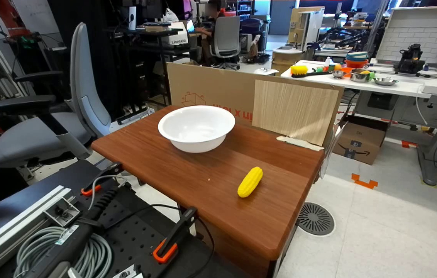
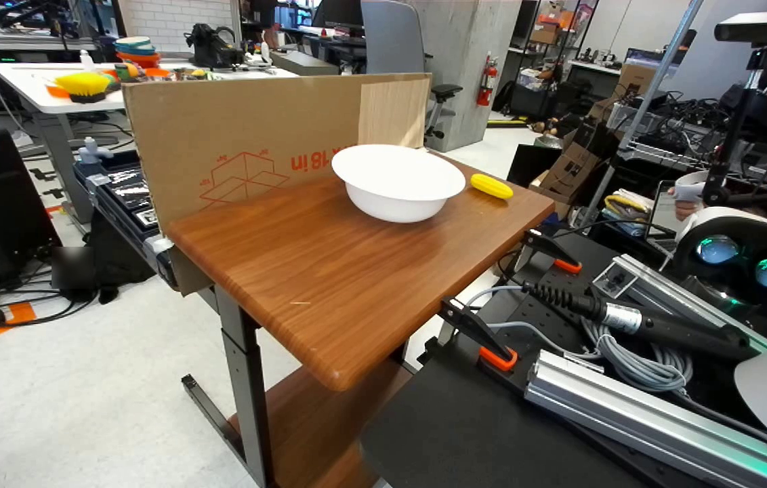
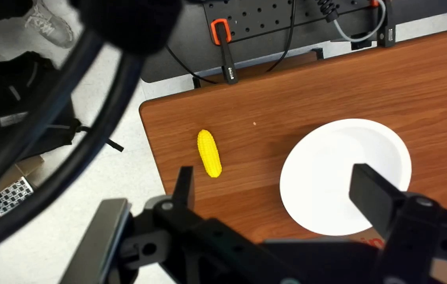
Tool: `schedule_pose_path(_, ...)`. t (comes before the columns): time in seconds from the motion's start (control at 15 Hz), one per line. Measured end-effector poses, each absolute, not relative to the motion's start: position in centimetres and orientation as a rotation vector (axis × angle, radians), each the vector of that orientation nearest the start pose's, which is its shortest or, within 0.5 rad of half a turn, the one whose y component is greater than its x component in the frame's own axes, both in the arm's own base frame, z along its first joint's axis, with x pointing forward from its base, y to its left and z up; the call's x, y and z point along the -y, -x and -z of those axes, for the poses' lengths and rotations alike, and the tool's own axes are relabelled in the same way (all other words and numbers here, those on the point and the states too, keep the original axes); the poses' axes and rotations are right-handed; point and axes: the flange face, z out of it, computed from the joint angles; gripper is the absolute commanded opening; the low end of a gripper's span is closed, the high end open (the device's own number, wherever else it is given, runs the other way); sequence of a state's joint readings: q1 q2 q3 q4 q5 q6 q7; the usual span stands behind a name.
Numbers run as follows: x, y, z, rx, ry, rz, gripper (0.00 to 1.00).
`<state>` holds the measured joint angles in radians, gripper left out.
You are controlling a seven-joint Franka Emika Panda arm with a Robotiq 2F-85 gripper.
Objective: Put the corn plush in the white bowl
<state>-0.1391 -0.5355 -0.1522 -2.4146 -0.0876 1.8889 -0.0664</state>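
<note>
The corn plush (image 1: 250,182) is a bright-yellow cob lying on the brown tabletop in both exterior views (image 2: 491,186). In the wrist view the corn plush (image 3: 209,153) lies near the table's short edge, just beyond the left fingertip. The white bowl (image 1: 197,129) stands upright on the table, apart from the plush, in both exterior views (image 2: 398,183). Its inside looks bare in the wrist view (image 3: 326,185), where the right finger covers part of it. My gripper (image 3: 273,167) is wide open, with nothing between its fingers, above the table. It is out of view in both exterior views.
A cardboard panel (image 1: 210,87) stands along the table's far edge, with a wood-grain sheet (image 1: 293,112) on it. Black-and-orange clamps (image 1: 176,235) hold the dark pegboard bench (image 1: 137,231) at the near edge. Cables and a metal rail (image 2: 627,413) lie on that bench.
</note>
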Motion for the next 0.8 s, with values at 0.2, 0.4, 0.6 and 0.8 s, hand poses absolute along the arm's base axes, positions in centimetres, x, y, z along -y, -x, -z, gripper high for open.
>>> schedule_pose_path(0.2,12.0,-39.8,-48.4,-0.338,3.130,-0.007,1.00)
schedule_pose_path(0.4,12.5,-44.2,-45.6,-0.444,3.109,-0.046,1.00)
schedule_pose_path(0.6,13.6,-48.8,-41.7,-0.513,3.078,-0.100,1.00)
schedule_pose_path(0.8,15.0,-51.8,-37.4,-0.552,3.059,-0.147,1.00)
